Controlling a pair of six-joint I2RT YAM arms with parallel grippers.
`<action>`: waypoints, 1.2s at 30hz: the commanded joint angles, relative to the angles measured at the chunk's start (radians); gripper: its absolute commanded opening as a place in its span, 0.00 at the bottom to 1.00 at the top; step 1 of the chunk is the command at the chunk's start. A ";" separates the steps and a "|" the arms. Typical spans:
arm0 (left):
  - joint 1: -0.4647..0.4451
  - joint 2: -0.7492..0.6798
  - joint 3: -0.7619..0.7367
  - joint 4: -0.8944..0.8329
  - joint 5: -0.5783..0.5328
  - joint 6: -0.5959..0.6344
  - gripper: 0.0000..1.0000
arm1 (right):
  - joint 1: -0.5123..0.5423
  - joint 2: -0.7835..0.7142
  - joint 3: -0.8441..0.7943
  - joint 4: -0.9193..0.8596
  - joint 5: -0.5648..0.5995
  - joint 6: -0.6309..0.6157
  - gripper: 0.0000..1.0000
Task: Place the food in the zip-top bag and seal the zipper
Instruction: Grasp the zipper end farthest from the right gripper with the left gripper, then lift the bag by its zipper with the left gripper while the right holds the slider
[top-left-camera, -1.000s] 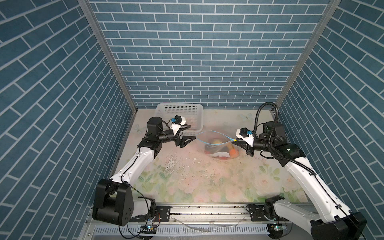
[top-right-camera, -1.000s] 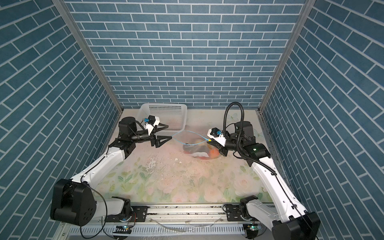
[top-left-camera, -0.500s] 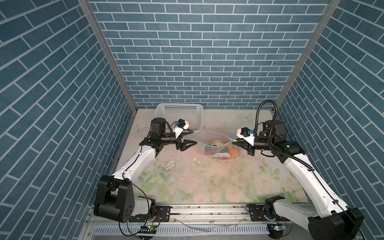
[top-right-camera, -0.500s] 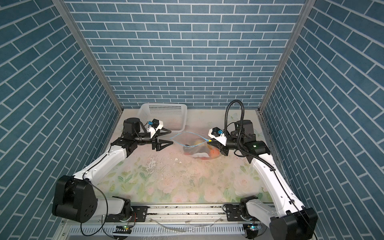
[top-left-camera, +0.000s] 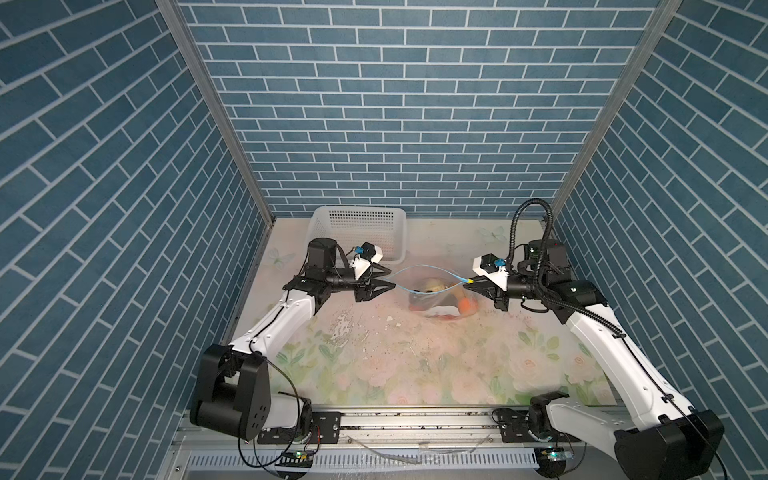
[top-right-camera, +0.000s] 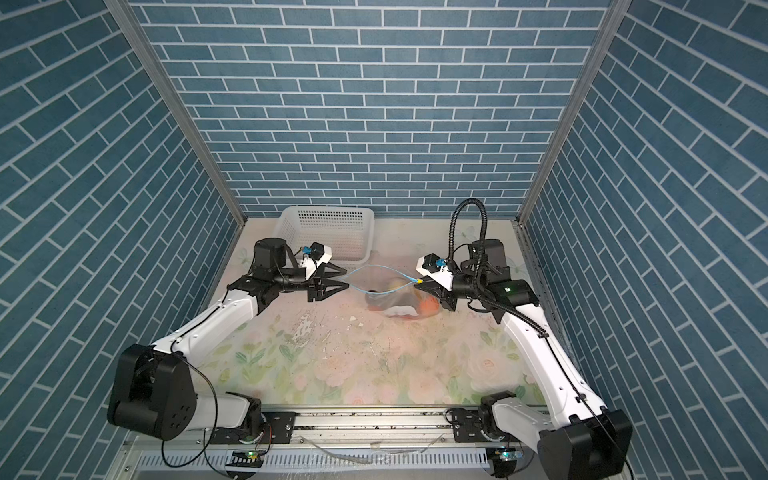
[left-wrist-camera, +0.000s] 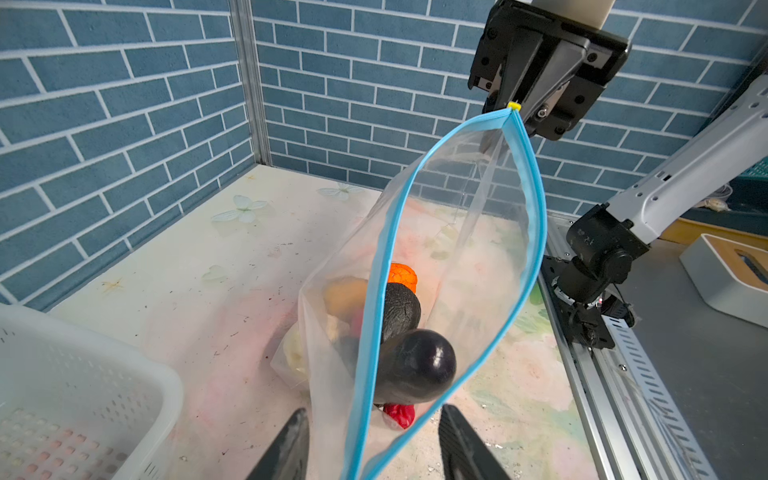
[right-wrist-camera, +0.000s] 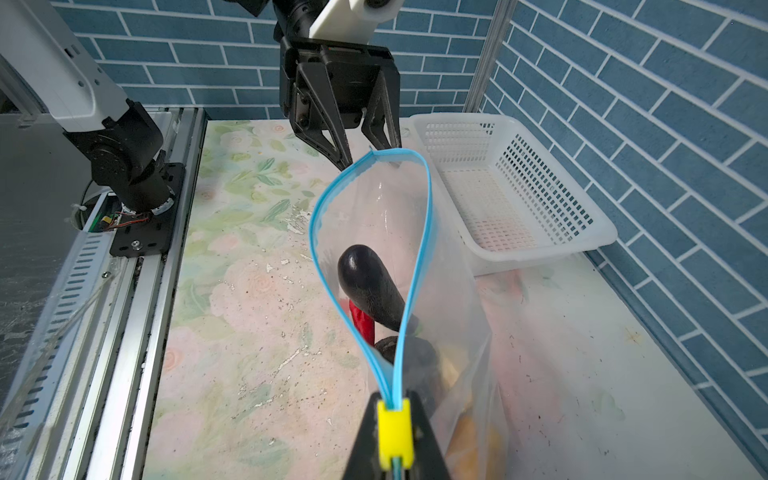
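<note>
The clear zip-top bag (top-left-camera: 436, 291) (top-right-camera: 395, 301) hangs stretched between my two grippers, mouth gaping. The food lies inside: a black piece (left-wrist-camera: 415, 365), an orange lump (left-wrist-camera: 403, 276), a red chili (right-wrist-camera: 361, 324) and yellow-orange lumps. The light blue zipper (left-wrist-camera: 541, 216) runs in two parted strips. My right gripper (right-wrist-camera: 393, 405) (top-left-camera: 471, 281) is shut on the zipper's end at the yellow slider tab (right-wrist-camera: 394, 432). My left gripper (left-wrist-camera: 374, 411) (top-left-camera: 388, 279) is open, its fingers on either side of the zipper's other end, apart from it.
A white perforated basket (top-left-camera: 357, 220) (right-wrist-camera: 519, 199) stands at the back left, just behind the left gripper. The flowered table top (top-left-camera: 395, 353) carries white flecks and crumbs. Blue brick walls close in three sides; a metal rail (top-left-camera: 415, 419) runs along the front.
My left gripper has moved right, up to the bag's free zipper end, and its jaws have narrowed around it. The right gripper has kept its hold on the slider end.
</note>
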 joint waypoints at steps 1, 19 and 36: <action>-0.004 0.007 0.009 -0.045 0.003 0.034 0.48 | -0.010 0.003 0.062 -0.023 -0.027 -0.048 0.00; -0.004 -0.020 0.078 -0.192 -0.021 0.079 0.00 | -0.017 0.000 0.079 -0.041 -0.024 -0.048 0.00; -0.004 -0.233 0.200 -0.417 -0.218 -0.054 0.00 | -0.017 -0.010 0.138 -0.064 -0.032 -0.013 0.00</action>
